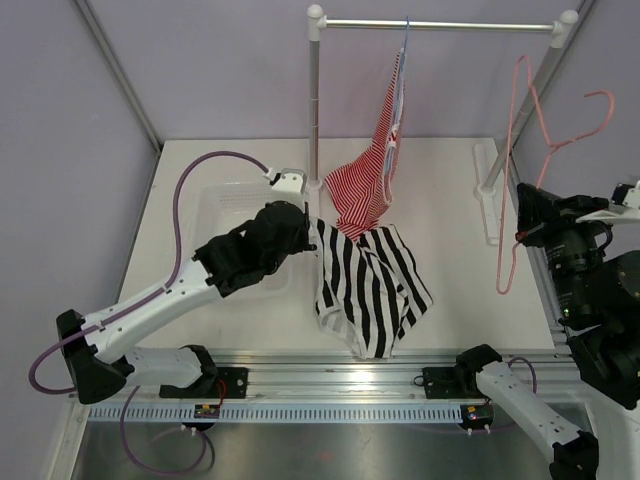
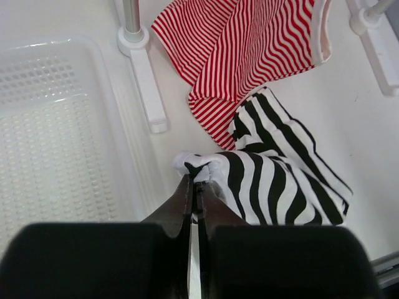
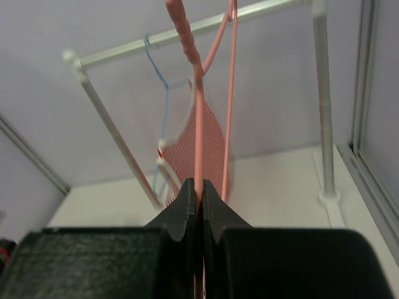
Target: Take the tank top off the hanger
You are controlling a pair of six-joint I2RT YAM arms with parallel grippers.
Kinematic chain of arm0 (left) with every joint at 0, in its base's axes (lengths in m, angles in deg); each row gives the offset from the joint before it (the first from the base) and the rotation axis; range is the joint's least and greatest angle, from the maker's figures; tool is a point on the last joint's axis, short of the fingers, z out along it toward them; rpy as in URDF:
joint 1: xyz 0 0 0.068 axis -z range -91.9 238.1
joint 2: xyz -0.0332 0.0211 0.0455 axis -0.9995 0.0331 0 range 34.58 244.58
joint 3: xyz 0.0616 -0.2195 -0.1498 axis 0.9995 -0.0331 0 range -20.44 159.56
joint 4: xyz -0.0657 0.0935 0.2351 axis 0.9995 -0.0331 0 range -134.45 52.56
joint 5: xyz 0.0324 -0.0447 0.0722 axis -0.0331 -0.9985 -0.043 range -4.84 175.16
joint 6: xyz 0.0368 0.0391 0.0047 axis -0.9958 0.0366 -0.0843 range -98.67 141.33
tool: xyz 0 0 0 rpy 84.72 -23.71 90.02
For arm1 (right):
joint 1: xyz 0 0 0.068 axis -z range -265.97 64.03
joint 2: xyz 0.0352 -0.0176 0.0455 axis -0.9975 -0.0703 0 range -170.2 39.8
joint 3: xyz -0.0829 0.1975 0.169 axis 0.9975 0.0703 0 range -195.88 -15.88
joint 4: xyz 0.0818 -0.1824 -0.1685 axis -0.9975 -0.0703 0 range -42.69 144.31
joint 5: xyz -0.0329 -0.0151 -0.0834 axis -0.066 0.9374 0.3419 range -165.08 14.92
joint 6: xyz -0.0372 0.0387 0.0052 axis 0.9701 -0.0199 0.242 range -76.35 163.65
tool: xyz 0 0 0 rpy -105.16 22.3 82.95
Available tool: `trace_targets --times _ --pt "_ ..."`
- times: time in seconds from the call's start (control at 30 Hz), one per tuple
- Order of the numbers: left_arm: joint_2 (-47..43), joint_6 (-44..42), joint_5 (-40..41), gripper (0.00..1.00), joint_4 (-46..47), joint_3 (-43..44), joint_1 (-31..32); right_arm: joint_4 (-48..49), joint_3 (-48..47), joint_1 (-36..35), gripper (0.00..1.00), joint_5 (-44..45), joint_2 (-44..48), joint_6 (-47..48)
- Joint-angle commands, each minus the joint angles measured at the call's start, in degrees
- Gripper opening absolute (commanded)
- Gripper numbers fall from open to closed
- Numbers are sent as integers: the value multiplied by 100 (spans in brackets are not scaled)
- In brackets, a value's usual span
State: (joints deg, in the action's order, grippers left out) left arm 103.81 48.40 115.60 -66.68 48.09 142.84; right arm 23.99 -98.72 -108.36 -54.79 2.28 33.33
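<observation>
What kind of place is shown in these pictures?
Probably a robot test bench in a lab, not a home: a clothes rack stands on a white table enclosed by lilac walls, with metal mounting rails.

A white worktop (image 1: 460, 290) sits inside pale purple walls (image 1: 200, 70). Along its far edge, from the centre towards the right, stands a clothes rack (image 1: 314, 100) with white posts and a horizontal metal rail (image 1: 440, 25) across the top. A thin blue hanger (image 1: 404, 50) hooks over the rail near its left end. From it hangs a garment with thin red-and-white stripes (image 1: 365, 180). Its lower part lies bunched on the worktop, just beside the long white foot (image 2: 149, 93) of the rack's left post. A shallow white plastic tray with a perforated floor (image 2: 56, 143) lies on the left side of the worktop. A ridged metal rail (image 1: 340, 380) runs along the near edge.
</observation>
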Motion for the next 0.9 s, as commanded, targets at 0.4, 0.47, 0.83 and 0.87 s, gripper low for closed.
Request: trace_targets --times 0.4,0.47,0.83,0.87 --pt "898 246 -1321 39 577 -113 45 -1828 -1133 -2 0 -1001 -2557 206" --pt "1004 299 -1163 63 235 160 45 -1810 -1565 156 0 -1167 -3109 268" --pt "179 -96 -1373 99 -196 599 63 -1644 -3211 885 0 -1299 -4360 426" --pt "117 -114 -1365 99 -232 635 89 -1582 -3255 955 0 -1309 -4482 444"
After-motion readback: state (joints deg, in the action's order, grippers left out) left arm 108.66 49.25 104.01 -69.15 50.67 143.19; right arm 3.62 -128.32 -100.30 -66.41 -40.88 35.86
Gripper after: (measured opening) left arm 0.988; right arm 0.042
